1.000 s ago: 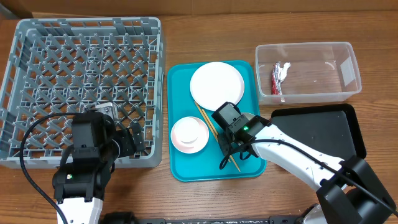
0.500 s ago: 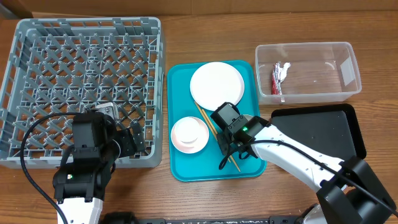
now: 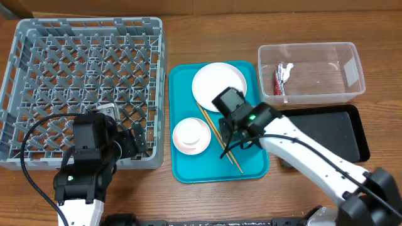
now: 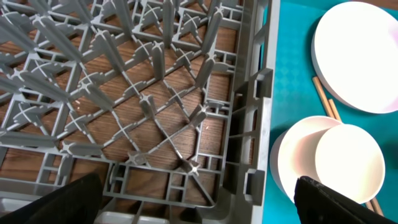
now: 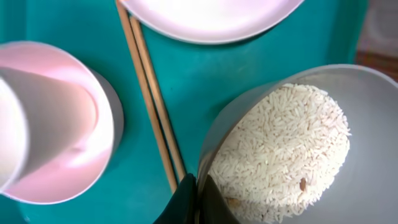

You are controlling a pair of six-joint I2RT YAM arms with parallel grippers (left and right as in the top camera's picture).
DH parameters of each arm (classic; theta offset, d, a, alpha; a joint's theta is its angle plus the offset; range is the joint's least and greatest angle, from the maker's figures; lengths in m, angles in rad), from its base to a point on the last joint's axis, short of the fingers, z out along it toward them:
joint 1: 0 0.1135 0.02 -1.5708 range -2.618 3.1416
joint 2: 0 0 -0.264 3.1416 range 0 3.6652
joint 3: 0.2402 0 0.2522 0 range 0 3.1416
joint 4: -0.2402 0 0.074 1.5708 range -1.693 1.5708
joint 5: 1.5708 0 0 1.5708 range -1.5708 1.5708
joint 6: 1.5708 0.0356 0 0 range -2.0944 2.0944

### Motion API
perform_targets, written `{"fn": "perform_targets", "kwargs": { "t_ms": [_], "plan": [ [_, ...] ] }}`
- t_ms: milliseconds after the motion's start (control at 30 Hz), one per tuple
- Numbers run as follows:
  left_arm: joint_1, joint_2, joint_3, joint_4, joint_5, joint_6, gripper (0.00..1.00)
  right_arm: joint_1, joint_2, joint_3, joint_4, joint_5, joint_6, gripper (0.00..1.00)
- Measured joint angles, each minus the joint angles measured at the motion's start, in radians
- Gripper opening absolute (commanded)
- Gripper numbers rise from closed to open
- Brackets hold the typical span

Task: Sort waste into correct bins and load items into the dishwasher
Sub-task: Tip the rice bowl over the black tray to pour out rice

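Brown wood-grain table [image 3: 207, 28] fills the overhead view, with a strip of cardboard along its far edge. The grey dish rack [image 3: 85, 88] covers the far left corner, the teal tray [image 3: 179, 169] lies at the middle, and the clear tub [image 3: 311, 72] with the foil wrapper [image 3: 281, 78] in it sits towards the far right corner, the black tray [image 3: 342, 129] just in front of it. On the teal tray are the white plate [image 3: 217, 85], the pinkish bowl [image 3: 191, 136] and the chopsticks [image 3: 213, 129]. The right gripper [image 3: 231, 139] hangs over the tray's right half, and the left gripper [image 3: 135, 143] is at the rack's near right corner. From the left wrist, bare wood shows through the rack's lattice and the black fingers [image 4: 348, 202] stand wide apart, holding nothing. From the right wrist, the jaws are pinched together on the rim of the pale grey bowl [image 5: 367, 124], which holds the rice [image 5: 280, 149], above the teal tray beside the chopsticks.
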Motion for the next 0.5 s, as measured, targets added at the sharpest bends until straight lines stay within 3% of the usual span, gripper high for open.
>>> {"fn": "perform_targets", "kwargs": {
  "t_ms": [200,500],
  "plan": [
    [0.0,0.0,0.0,0.004,0.0,0.0,1.0,-0.101,-0.085,0.045,-0.038,-0.019,0.037,0.04],
    [0.0,0.0,0.0,0.007,0.0,0.0,1.0,-0.44,-0.163,0.051,-0.069,-0.223,0.066,0.03]
  ]
}}
